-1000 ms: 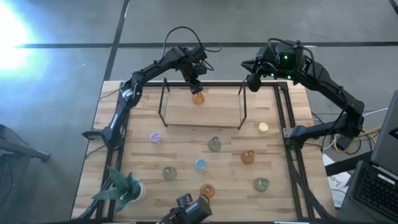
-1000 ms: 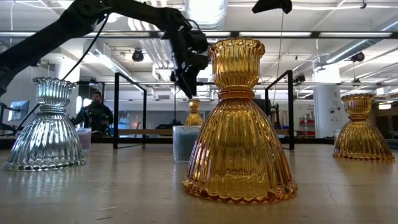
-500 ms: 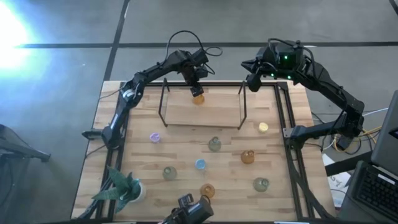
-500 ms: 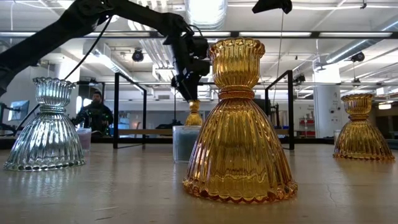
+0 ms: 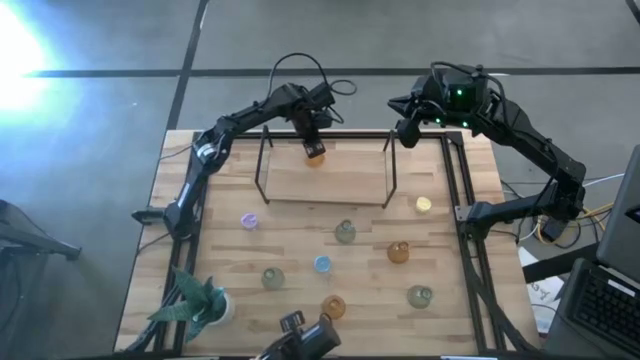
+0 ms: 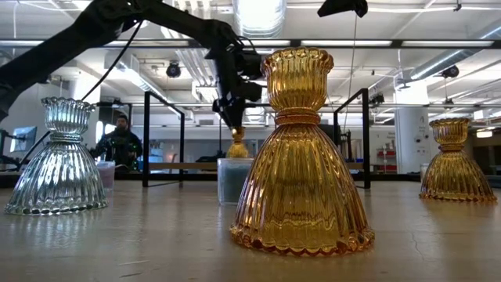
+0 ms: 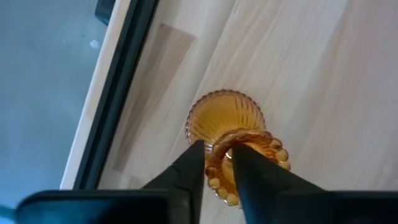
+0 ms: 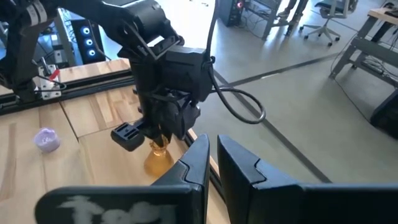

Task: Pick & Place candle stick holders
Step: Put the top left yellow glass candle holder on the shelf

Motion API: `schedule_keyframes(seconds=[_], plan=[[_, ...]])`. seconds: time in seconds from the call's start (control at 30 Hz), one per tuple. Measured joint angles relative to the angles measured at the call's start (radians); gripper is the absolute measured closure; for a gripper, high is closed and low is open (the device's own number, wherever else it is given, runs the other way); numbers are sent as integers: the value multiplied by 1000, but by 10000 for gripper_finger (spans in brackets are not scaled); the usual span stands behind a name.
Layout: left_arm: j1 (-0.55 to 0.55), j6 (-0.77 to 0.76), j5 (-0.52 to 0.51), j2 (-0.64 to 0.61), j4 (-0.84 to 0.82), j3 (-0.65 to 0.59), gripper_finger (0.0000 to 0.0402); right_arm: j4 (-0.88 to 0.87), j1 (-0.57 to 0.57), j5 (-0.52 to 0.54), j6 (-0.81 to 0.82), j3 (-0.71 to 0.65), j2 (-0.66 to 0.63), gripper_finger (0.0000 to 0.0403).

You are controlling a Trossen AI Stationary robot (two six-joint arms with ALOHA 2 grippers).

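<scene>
Presently the left gripper (image 7: 216, 163) is pinched narrow on the beaded rim of an amber candle stick holder (image 7: 225, 121), fingers (image 7: 189, 168) either side of the neck — the holder stands directly beneath it on a pale wooden shelf (image 5: 325, 182). Right gripper (image 8: 213, 163) hangs to the side of it, fingers nearly together, holding nothing. No legible writing. Other holders sit on the slatted wooden table (image 5: 290, 240) — workshop room beyond.

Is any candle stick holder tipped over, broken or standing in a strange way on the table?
Nothing stands out. The holders on the table stand upright and look whole. Only the amber holder on the raised wooden shelf differs: the left claw grips its neck.
</scene>
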Motion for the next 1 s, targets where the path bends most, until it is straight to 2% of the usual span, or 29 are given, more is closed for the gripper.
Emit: schedule_keyframes(seconds=[0.17, 1.0], plan=[[14, -3, -2, -9, -92, 4, 367, -1, 0, 0, 0, 0, 0, 376], [67, -16, 19, -16, -231, -2, 366, -78, 0, 0, 12, 0, 0, 376]])
